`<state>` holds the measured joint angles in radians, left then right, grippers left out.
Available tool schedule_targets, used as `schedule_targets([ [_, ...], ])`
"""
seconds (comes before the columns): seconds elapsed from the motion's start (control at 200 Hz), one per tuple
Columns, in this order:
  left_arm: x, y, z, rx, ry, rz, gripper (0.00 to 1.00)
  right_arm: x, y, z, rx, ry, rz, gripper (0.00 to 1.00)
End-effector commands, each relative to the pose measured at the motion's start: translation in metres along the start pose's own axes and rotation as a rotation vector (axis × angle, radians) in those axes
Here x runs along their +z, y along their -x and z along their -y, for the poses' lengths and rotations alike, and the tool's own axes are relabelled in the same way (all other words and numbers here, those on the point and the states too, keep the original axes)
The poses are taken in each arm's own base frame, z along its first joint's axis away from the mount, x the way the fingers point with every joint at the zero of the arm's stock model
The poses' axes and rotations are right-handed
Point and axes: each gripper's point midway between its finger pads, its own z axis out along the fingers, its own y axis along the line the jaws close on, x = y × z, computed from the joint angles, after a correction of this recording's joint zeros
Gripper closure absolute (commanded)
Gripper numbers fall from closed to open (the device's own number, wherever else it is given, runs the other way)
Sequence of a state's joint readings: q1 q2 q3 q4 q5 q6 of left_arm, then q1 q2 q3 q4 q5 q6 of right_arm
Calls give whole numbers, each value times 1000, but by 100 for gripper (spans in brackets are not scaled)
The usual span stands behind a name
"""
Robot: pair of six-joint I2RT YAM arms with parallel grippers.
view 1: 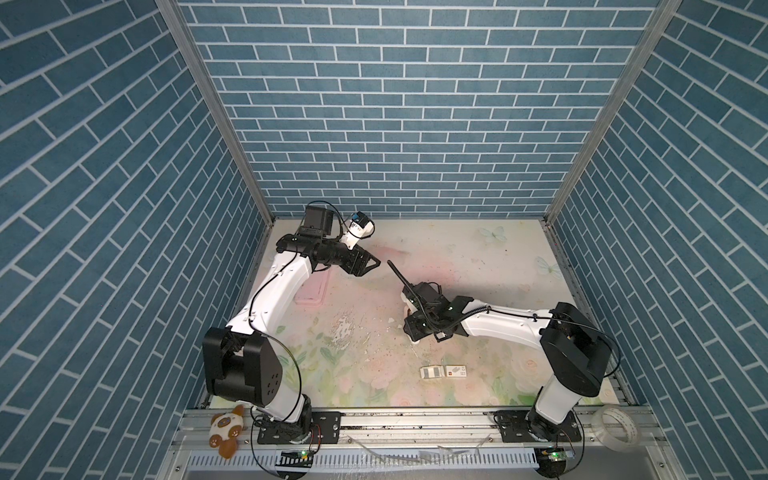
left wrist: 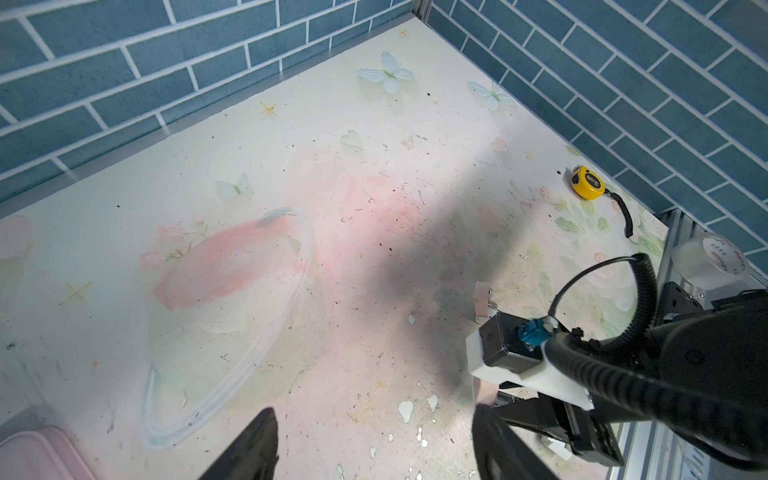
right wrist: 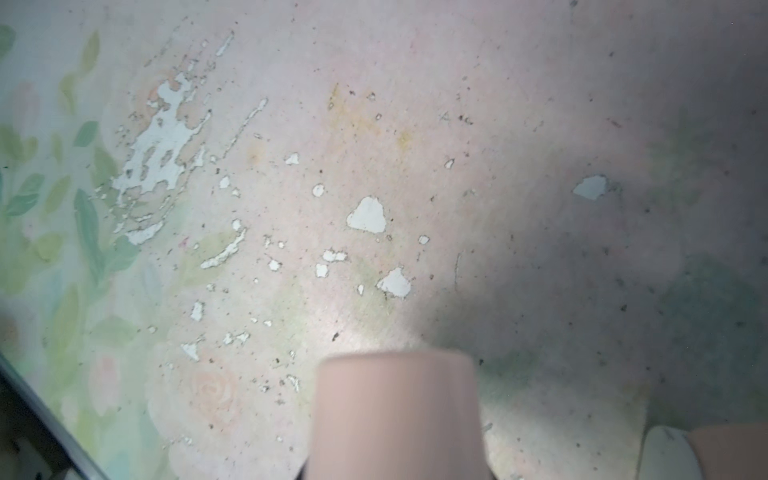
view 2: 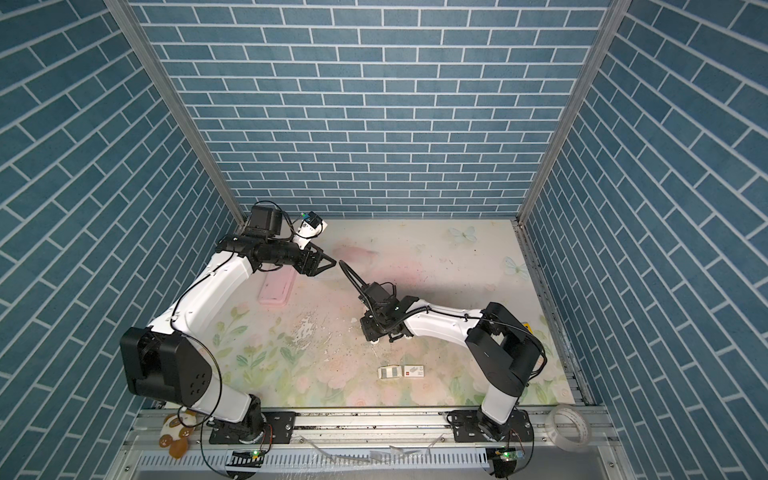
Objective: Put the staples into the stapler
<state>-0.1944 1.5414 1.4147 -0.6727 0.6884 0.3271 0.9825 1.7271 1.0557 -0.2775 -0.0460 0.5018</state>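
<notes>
The pink stapler (right wrist: 395, 415) fills the gap between my right gripper's jaws; the right gripper (view 1: 417, 332) points down at mid-table and is shut on it. Pale ends of the stapler (view 1: 404, 296) stick out past the wrist in both top views. The staples (view 1: 431, 372) lie in a small white tray on the mat nearer the front, and the red-marked sleeve (view 1: 455, 371) sits just to their right. They also show in a top view as the staples (view 2: 390, 372). My left gripper (left wrist: 374, 457) hangs open and empty above the mat at the back left, its black fingers (left wrist: 253, 449) wide apart.
A pink box (view 1: 311, 293) lies under the left arm. A yellow tape measure (left wrist: 587, 183) sits by the right wall. A tape roll (view 1: 615, 428) and a plush toy (view 1: 226, 430) rest on the front rail. Blue brick walls close three sides.
</notes>
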Motion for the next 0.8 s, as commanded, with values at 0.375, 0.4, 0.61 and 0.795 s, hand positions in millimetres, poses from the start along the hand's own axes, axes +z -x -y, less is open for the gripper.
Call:
schedule_targets([
  [0.375,5,-16,-4,-8,7,-28,25,24,7,4,13,-136,-15,71],
  [0.4,6,-16,-4,-9,7,-29,25,25,6,4,11,-138,-20,71],
  [0.61,0,-11,-4,5,36,15,25,31,1,4,-2,-152,-40,67],
  [0.795,-3,-7,-3,5,39,28,25,32,-2,3,-9,-160,-48,63],
])
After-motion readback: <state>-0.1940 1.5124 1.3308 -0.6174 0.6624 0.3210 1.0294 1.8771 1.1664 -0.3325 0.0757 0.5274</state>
